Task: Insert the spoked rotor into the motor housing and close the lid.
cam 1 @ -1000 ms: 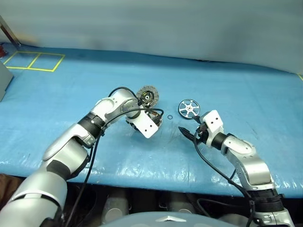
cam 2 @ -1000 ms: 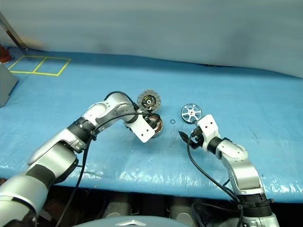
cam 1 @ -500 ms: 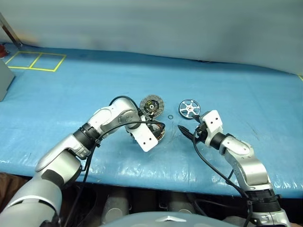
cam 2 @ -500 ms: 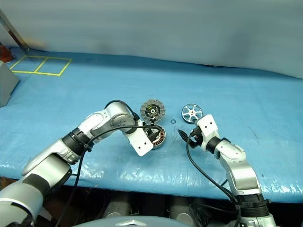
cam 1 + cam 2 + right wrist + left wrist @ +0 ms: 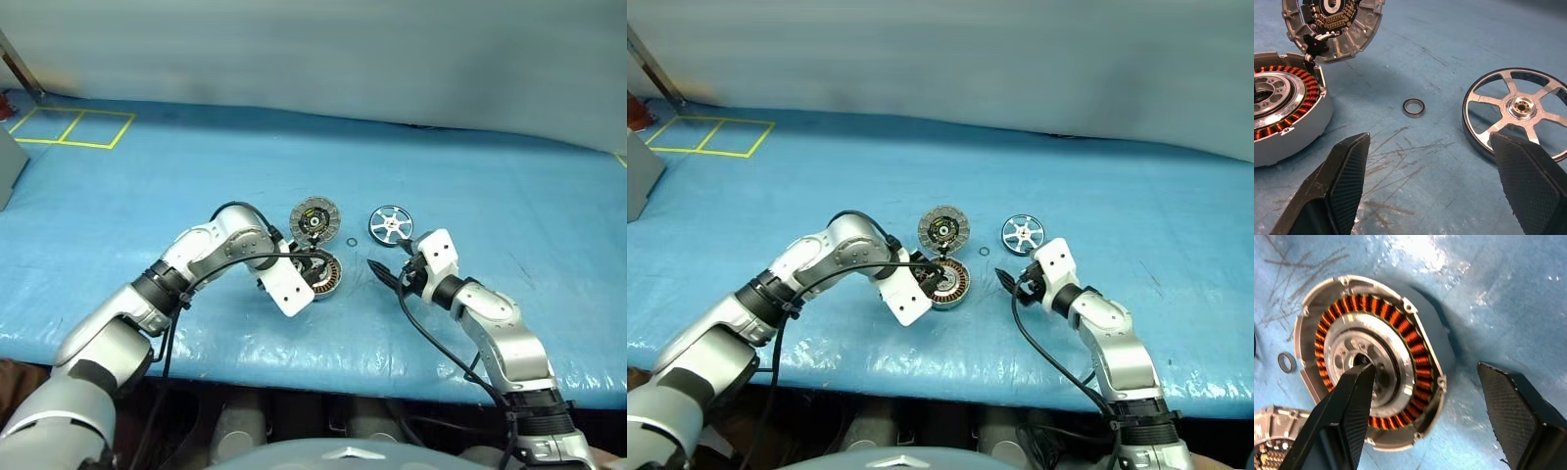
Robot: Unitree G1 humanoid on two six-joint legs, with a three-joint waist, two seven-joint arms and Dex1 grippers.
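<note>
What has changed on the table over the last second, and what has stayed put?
The left gripper drew back toward the robot and opened, letting go of the motor housing, now uncovered with its lid lying open. The spoked rotor, small ring and open right gripper stayed put.

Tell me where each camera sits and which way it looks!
Left eye, right eye: on the head, looking forward and down at the blue table; both arms show.
Left wrist: on the left arm, looking down its open left end effector at the round silver motor housing with copper windings.
Right wrist: on the right arm, looking along its open right end effector at the silver six-spoked rotor and tiny black ring.
Shared: both wrist views show the housing and the grey segmented lid.
</note>
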